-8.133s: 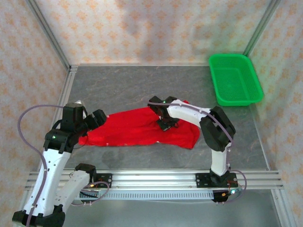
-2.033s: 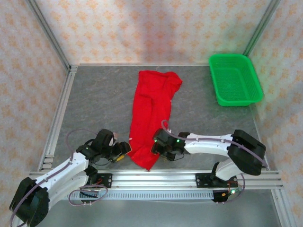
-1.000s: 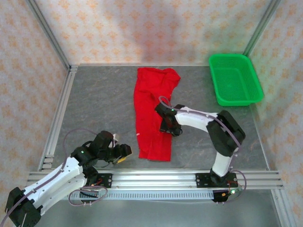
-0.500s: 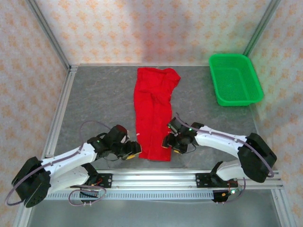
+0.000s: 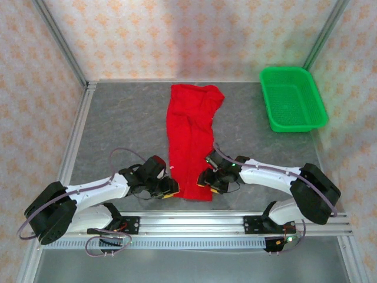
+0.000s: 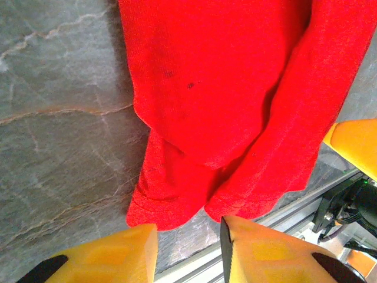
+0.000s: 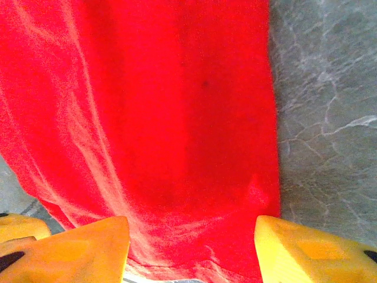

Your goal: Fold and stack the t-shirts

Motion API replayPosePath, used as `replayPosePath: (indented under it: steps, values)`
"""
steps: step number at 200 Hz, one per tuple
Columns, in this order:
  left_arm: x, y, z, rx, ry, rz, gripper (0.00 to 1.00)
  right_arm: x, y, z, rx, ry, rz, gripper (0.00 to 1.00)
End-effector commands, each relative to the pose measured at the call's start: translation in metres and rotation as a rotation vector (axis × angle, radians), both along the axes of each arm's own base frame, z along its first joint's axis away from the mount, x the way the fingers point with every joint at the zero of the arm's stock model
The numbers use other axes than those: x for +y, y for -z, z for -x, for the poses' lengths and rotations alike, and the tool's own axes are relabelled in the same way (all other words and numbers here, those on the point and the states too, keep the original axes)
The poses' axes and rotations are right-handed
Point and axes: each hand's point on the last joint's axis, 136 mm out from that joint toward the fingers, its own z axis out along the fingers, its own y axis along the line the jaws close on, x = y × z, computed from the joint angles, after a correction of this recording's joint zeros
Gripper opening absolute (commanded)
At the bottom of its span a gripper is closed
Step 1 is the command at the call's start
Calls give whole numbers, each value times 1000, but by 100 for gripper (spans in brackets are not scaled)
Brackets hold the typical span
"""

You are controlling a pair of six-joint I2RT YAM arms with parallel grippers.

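Now both arms reach low along the near edge of the table (image 5: pixel 123 124), which is the main change. A second ago the right arm was over the middle of the t-shirt (image 5: pixel 191 138) and the left one sat off to the side. The left end effector (image 5: pixel 168 188) now sits at the left corner of the near hem and the right end effector (image 5: pixel 206 180) at the right corner.

The t-shirt lies as a long narrow strip from the far middle of the table toward the arms, plain red side up. Its near end is squared off rather than skewed to a point as it was two seconds ago.

In the left wrist view the yellow fingers (image 6: pixel 123 256) are narrowing to a small gap, with the hem just ahead and nothing pinched. The right fingers (image 7: pixel 88 244) stand wide, straddling the hem without clamping it.

This looks like the set-up for pinching both corners and folding the hem away from the arms.

A green basket (image 5: pixel 293 99) sits at the far right, well apart from the cloth. The aluminium rail (image 5: pixel 194 223) runs close behind the hem, leaving little room.
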Motion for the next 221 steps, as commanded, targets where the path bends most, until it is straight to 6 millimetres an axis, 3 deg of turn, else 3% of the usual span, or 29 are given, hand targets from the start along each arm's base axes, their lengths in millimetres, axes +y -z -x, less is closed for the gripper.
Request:
replayPosePath:
  steps: [1,34,124,155,183,221]
  values:
    - [-1,3,-2,-22,21,-33,33,-2,8,6,19,0,10,57]
    - [3,10,-1,-15,18,-65,32,-2,9,8,29,-2,5,57]
    - [-15,17,-23,-38,7,-77,32,-1,12,20,52,-56,25,57]
    - [-14,25,-17,-10,31,-113,21,-2,18,26,82,-62,49,57]
    - [-1,27,-9,8,25,-152,0,-10,9,25,54,-36,63,59]
    - [18,18,1,-6,-20,-174,0,-18,1,28,46,-24,67,62]
